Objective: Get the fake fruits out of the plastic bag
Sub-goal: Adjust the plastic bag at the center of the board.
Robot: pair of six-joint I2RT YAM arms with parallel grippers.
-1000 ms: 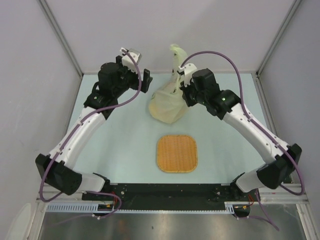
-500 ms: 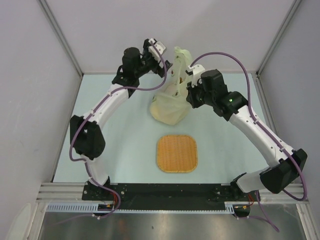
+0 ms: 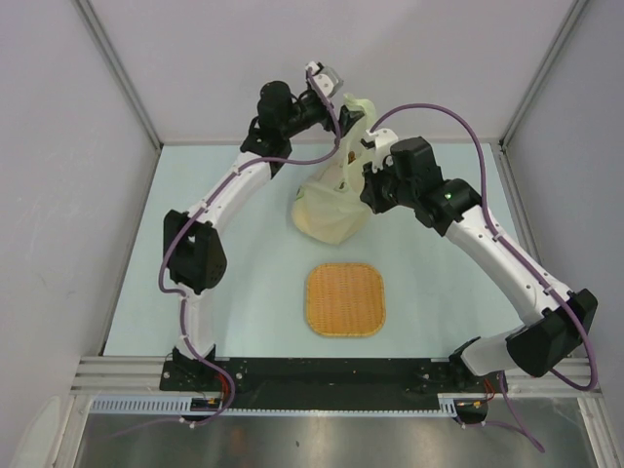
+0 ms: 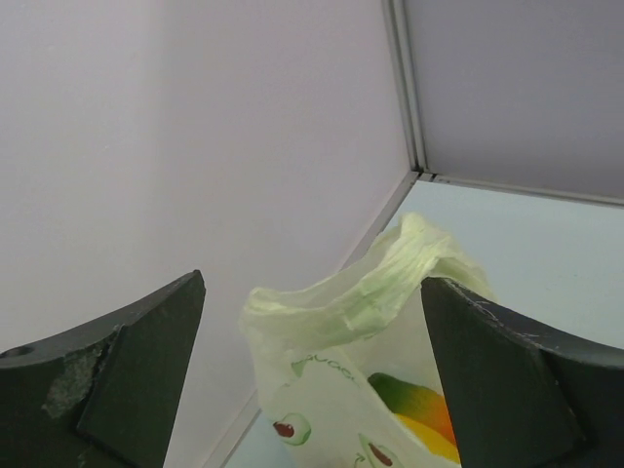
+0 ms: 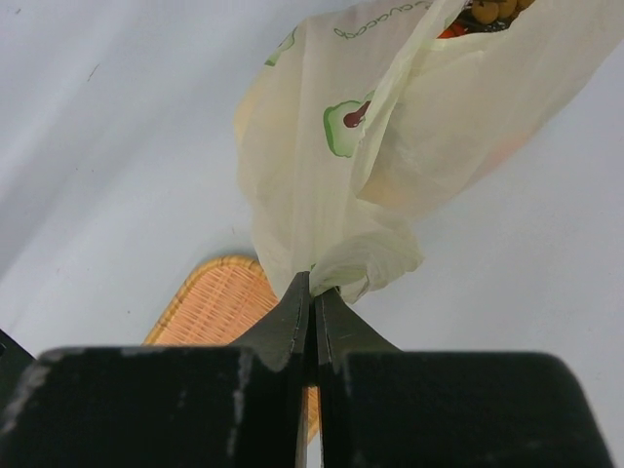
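The pale yellow-green plastic bag [image 3: 327, 210] stands bunched at the far middle of the table, with one loop handle [image 3: 357, 105] raised. My right gripper [image 3: 359, 175] is shut on a fold of the bag [image 5: 331, 195], pinching it at the tips [image 5: 314, 283]. My left gripper [image 3: 336, 109] is open. In the left wrist view its fingers [image 4: 146, 351] stand on either side of the raised handle [image 4: 390, 283] without touching it. A green-orange-yellow fruit [image 4: 424, 409] shows in the bag. A brown nut-like cluster [image 5: 492, 10] shows at the bag's mouth. The other fruits are hidden.
A square woven orange mat [image 3: 344, 299] lies on the table in front of the bag, and also shows in the right wrist view [image 5: 214, 302]. Grey enclosure walls and metal corner posts [image 3: 117, 73] stand close behind and beside the bag.
My left arm has stretched forward and right, bringing its open gripper up to the bag's raised handle. My right gripper has kept its hold and shifted slightly.
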